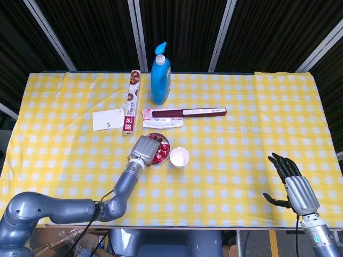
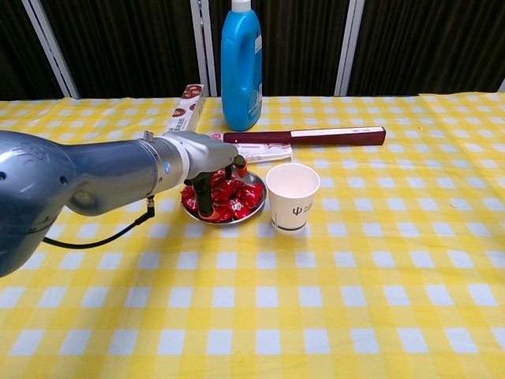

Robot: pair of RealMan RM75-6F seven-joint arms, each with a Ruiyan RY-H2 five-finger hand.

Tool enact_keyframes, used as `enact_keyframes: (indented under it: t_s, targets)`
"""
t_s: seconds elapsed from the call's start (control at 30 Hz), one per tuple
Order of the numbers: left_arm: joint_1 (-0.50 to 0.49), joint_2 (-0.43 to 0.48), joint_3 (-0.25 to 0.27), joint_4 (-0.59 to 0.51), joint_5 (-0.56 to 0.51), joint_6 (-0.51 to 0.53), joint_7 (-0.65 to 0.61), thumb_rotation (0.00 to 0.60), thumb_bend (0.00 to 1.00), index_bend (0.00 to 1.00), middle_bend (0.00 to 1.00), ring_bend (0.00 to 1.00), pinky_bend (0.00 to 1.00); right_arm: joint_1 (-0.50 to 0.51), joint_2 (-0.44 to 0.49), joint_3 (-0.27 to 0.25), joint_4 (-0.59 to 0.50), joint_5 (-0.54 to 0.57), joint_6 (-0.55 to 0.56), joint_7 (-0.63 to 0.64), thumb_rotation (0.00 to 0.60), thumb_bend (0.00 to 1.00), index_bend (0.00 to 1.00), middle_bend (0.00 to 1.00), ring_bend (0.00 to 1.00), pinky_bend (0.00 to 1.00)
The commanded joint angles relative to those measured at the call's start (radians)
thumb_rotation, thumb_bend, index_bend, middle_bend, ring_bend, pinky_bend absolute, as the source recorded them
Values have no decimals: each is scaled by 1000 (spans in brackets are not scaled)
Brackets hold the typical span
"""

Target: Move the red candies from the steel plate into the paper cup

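Mid-table, nearer the far edge: one steel plate (image 2: 254,205) with a heap of red candies (image 2: 237,193), too piled to count. One paper cup (image 2: 292,196) stands upright just right of the plate, nothing visible inside. Left hand (image 1: 145,148) sits over the plate's left part, fingers (image 2: 204,201) reaching down into the candies; can't tell if it's holding one. Right hand (image 1: 292,184) is at the near right corner, fingers apart, holding nothing. Behind the plate: one flat packet (image 1: 162,119) with one dark red stick (image 1: 188,112) on it, one blue pump bottle (image 1: 160,77), one long box (image 1: 131,101), one white card (image 1: 107,119). Yellow checked cloth (image 1: 241,134) covers the table
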Motion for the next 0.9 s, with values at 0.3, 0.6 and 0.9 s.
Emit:
enact_keyframes:
  t_s: [0.3, 0.6, 0.9]
  targets:
    - [-23, -52, 32, 82, 18, 11, -51, 600, 363, 418, 492, 846, 912, 1, 2, 1, -1, 2, 0, 5, 600, 277, 0, 0, 0, 0]
    - [-14, -74, 48, 110, 77, 44, -102, 600, 487, 572, 673, 856, 921, -1, 3, 0, -1, 0, 4, 6, 600, 277, 0, 0, 0, 0]
    - [-14, -38, 20, 85, 141, 72, -145, 600, 489, 581, 683, 856, 921, -2, 1, 1, -2, 2, 6, 3, 600, 277, 0, 0, 0, 0]
